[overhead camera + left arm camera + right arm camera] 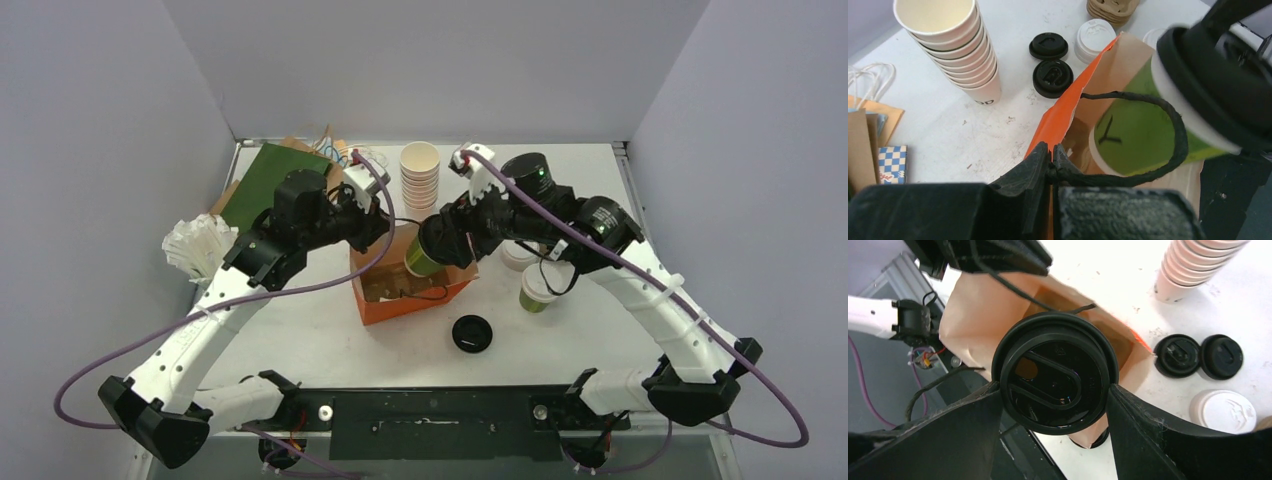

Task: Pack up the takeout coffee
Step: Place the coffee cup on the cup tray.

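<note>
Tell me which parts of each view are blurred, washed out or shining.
Top view: even light, sharp, soft shadows on the table. Left wrist view: the black lid of the held cup is blurred, the stack of cups sharp. Right wrist view: that lid shines faintly, the table is washed out.

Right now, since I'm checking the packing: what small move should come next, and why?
Probably lower the black-lidded olive-green paper cup into the orange paper bag: the right jaws hold it tilted at the mouth; the left jaws pinch the black cord handle.
</note>
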Controlling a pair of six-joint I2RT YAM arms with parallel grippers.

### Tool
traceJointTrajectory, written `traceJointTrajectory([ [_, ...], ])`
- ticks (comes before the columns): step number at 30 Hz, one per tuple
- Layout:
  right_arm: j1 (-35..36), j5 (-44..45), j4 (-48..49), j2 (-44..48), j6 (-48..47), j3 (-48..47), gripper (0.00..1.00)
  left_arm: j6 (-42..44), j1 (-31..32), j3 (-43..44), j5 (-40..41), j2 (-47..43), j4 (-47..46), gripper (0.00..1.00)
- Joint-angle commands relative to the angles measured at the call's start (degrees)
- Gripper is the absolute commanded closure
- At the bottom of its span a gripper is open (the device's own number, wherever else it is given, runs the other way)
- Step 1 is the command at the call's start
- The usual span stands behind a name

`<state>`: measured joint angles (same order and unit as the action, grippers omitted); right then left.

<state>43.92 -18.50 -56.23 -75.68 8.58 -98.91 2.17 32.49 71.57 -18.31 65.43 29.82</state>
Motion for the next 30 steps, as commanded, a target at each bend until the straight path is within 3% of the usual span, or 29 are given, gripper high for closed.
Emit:
traceJointTrajectory([
  [1,6.6,6.4,6.5,2.2,0.7,4.2,0.54,1.2,0.6,2.3,2.9,-3.0,-6.3,1.00],
  [8,19.1,26.2,23.3,8.7,-2.6,24.3,0.57,2.0,1.9,-6.8,-3.4,-7.9,-14.6,1.00],
  [12,25.5,34.5,28.8,9.7,-4.0,30.2,0.56,0.8,2.9,-10.9,-5.9,-11.1,-15.9,1.00],
  [19,33.4,45.9,39.5,13.4,-7.2,40.3,0.56,-4.2,3.8,-19.3,-11.3,-16.4,-19.8,1.00],
  [30,43.5,57.4,54.9,14.2,-17.9,52.4,0.61,-14.9,5.7,-24.1,-9.1,-19.8,-23.6,1.00],
])
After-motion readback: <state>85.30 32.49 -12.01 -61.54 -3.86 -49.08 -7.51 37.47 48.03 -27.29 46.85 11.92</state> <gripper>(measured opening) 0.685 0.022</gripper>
